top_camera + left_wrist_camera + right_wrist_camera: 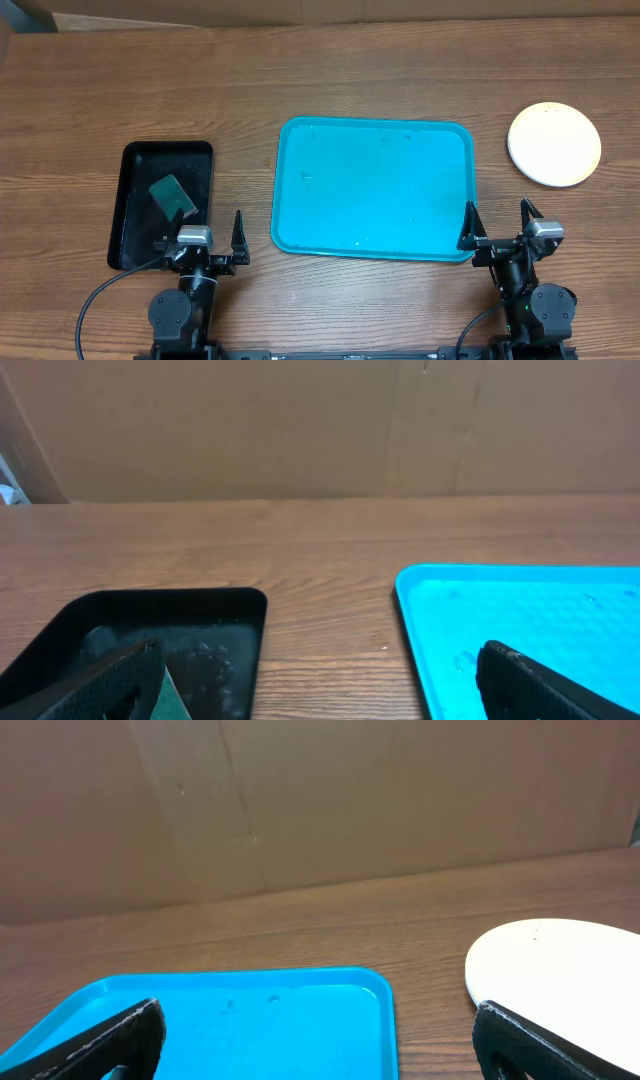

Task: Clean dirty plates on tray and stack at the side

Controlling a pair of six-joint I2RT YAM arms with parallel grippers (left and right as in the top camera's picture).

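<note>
A white round plastic plate (555, 143) sits on the brown wood-grain table (330, 80), well to the right of the large turquoise rectangular plastic tray (372, 160) and apart from it. Its top face looks clean, and a faint yellowish tinge runs along its near edge. Whether anything lies beneath it cannot be told. The turquoise tray lies at the table's centre, its rounded rim raised and a few faint specks on its floor.

To the left, a smaller black plastic tray (135, 215) holds a dark green sponge (172, 195).

Both arms sit low at the table's near edge, pointing toward the far side. The left gripper (200, 232) has its fingers spread wide on nothing, one over the black tray just beside the sponge and the other over bare wood between the two trays. The right gripper (497, 215) is likewise spread and holds nothing, with one finger at the turquoise tray's near right corner and the other over the table.
</note>
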